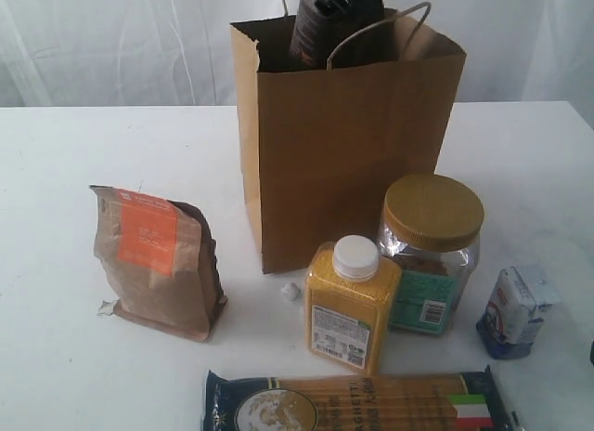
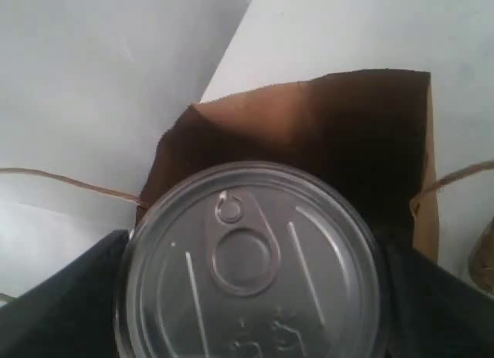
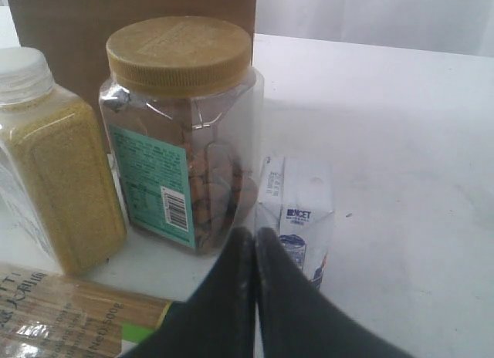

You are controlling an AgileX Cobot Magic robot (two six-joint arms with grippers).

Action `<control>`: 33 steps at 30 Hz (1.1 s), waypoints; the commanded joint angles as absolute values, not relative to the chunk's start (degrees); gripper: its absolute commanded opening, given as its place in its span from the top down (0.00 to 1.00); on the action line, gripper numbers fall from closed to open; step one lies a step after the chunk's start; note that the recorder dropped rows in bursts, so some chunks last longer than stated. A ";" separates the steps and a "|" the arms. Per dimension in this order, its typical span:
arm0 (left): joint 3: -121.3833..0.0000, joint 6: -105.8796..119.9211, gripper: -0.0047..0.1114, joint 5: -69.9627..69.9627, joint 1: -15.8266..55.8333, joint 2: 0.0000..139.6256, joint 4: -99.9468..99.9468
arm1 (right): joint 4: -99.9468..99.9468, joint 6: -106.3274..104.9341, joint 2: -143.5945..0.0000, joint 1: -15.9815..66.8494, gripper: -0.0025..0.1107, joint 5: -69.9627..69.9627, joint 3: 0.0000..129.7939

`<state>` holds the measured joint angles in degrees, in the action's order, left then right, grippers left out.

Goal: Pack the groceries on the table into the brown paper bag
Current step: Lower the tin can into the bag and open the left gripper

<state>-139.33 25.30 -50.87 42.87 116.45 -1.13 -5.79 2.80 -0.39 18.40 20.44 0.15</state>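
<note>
My left gripper (image 2: 251, 312) is shut on the dark pull-tab can (image 2: 251, 265), whose silver lid fills the left wrist view. In the exterior view the can (image 1: 314, 30) hangs tilted in the mouth of the brown paper bag (image 1: 348, 143). On the table (image 1: 56, 357) stand the kraft pouch (image 1: 156, 262), yellow bottle (image 1: 351, 306), gold-lidded jar (image 1: 430, 254) and blue-white packet (image 1: 516, 310). The spaghetti pack (image 1: 357, 403) lies at the front. My right gripper (image 3: 255, 238) is shut and empty, well above the table, off to the right of the packet (image 3: 297, 215) and jar (image 3: 181, 134).
A small white pebble-like bit (image 1: 290, 291) lies by the bag's base, another (image 1: 107, 307) beside the pouch. The bag's cord handles (image 1: 385, 27) arch over its opening. A white curtain hangs behind the table.
</note>
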 commanded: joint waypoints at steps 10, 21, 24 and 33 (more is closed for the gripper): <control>-139.99 23.94 0.96 -53.46 44.10 115.30 0.00 | -5.77 2.37 0.00 18.26 0.98 19.63 0.00; -139.89 24.24 0.96 -58.80 46.92 114.72 1.78 | -5.77 2.37 0.00 18.26 0.98 19.63 0.00; -139.89 22.73 0.96 -60.05 46.92 114.72 2.24 | -5.77 2.37 0.00 18.26 0.98 19.63 0.00; -135.27 20.93 0.96 -60.73 47.26 114.72 2.59 | -5.77 2.37 0.00 18.26 0.98 19.63 0.00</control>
<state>-136.81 22.37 -62.10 46.78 116.16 2.72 -5.79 2.80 -0.39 18.40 20.44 0.15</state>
